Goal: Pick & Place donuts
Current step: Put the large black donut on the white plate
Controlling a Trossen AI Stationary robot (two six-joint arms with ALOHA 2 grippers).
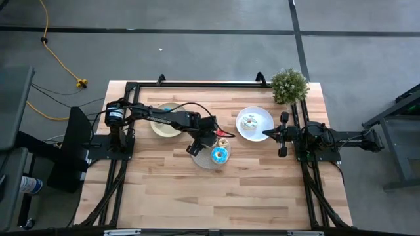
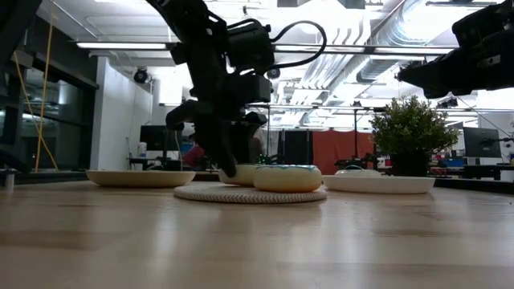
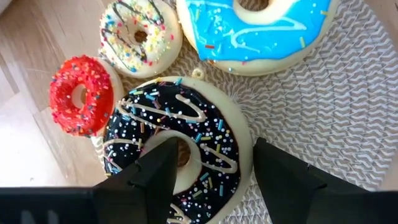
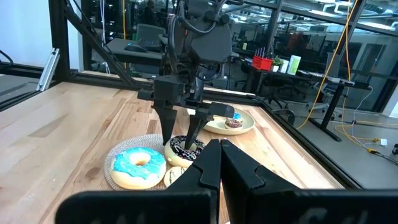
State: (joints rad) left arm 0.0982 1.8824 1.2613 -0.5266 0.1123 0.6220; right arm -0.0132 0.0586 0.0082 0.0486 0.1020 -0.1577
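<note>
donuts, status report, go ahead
Left gripper open, straddling the chocolate donut. Right gripper shut, idle. Blue donut and red donut crowd close.

1. Blue-iced donut (image 3: 261, 28): the largest, flat, sprinkled, on the woven round mat.
2. Chocolate donut (image 3: 177, 146): dark icing, white drizzle, coloured sprinkles, touching the blue one.
3. Red donut (image 3: 78, 96): small, flat, beside the chocolate one.
4. White donut (image 3: 140, 34): dark drizzle, next to the red.

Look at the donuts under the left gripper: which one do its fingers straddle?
The chocolate-iced donut with white drizzle and sprinkles. The left gripper has one finger at its hole and one outside its rim; the blue, red and white donuts lie clear.
</note>
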